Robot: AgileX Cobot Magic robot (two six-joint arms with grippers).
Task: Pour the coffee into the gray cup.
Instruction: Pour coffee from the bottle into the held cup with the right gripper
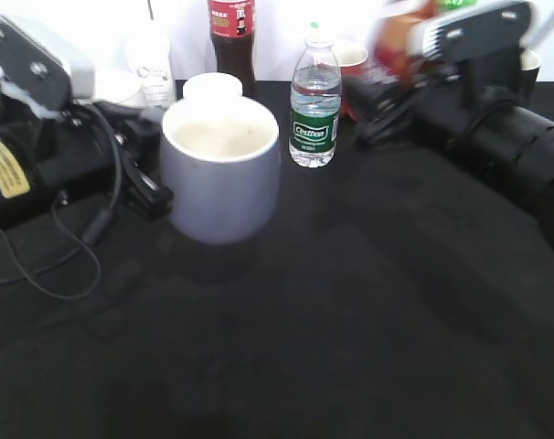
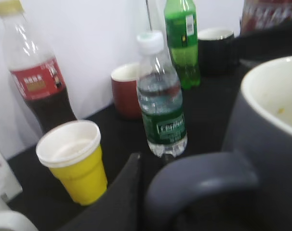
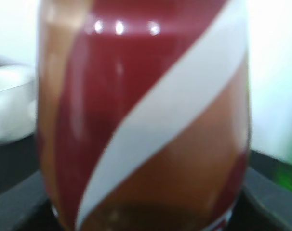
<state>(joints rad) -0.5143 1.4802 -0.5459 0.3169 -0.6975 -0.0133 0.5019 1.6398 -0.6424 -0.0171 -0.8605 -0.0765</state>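
Observation:
The gray cup [image 1: 220, 183] is held raised left of centre above the black table, and its white inside shows no dark liquid. In the left wrist view its body [image 2: 276, 144] and loop handle fill the lower right. My left gripper [image 1: 147, 178] is at the cup's left side, and one black finger [image 2: 129, 187] presses against the handle. My right gripper [image 1: 387, 91] is shut on the orange-red coffee bottle [image 1: 400, 37] and holds it raised at the back right, blurred. In the right wrist view the bottle [image 3: 146, 110] fills the frame between the fingers [image 3: 146, 219].
A clear green-labelled water bottle [image 1: 314, 105] stands right of the cup. A cola bottle [image 1: 233, 37] and a yellow paper cup [image 2: 78, 163] are behind it. A red cup [image 2: 126, 91], a green bottle [image 2: 182, 43] and a black mug [image 2: 216, 48] stand at the back.

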